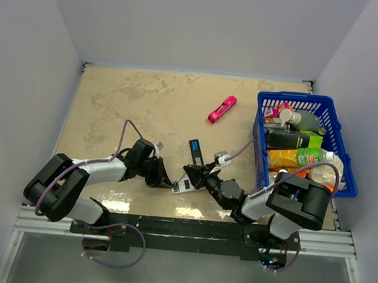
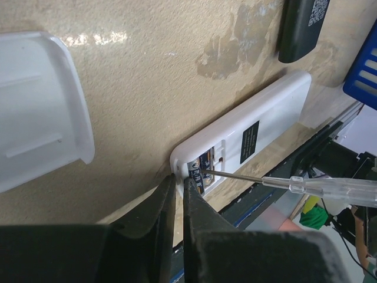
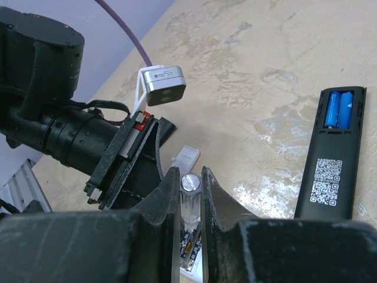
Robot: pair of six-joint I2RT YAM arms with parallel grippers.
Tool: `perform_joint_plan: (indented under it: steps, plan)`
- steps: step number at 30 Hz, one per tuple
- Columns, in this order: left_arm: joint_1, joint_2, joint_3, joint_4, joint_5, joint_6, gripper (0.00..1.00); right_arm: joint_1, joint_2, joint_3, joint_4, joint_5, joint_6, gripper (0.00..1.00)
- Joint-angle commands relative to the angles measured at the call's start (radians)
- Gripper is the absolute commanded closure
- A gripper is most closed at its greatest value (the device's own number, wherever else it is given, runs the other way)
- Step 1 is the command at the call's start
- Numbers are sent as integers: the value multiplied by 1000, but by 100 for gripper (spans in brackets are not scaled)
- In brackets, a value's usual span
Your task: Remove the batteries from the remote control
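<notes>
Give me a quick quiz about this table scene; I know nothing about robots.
1. What does the right end effector hold? A) a screwdriver B) a bottle C) a pink pen
2. True or false: the black remote holds two blue batteries.
3. Fill in: the screwdriver tip pokes into the open remote, whose colour is ___.
Key: 1 A; 2 true; 3 white.

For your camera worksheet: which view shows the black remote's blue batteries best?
Right wrist: both blue batteries lie plainly in the black remote's open bay. Top external shows a blue speck; left wrist shows only the remote's label end.
</notes>
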Motion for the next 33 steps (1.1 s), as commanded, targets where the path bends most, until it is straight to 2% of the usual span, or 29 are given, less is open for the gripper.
perform_joint_plan:
  steps: [1, 10, 14, 18, 23, 33]
  plan:
    - [-26, -3, -28, 50, 3, -11, 100, 24, 14, -44, -68, 65, 93, 100]
    - [-26, -8, -20, -14, -28, 24, 100, 13, 75, -70, 81, 21, 174, 100]
    - [-26, -28, -6, -42, -37, 34, 100, 10, 6, -33, -28, 20, 165, 100]
    - [-24, -60, 9, -28, 17, 31, 100, 7, -84, 2, -117, 20, 141, 100]
    - [-24, -78, 66, -128, -23, 69, 100, 7, -113, 70, -212, 18, 105, 100]
    - [-7, -89, 204, -409, -286, 138, 100, 4, -54, 155, -258, 18, 66, 100]
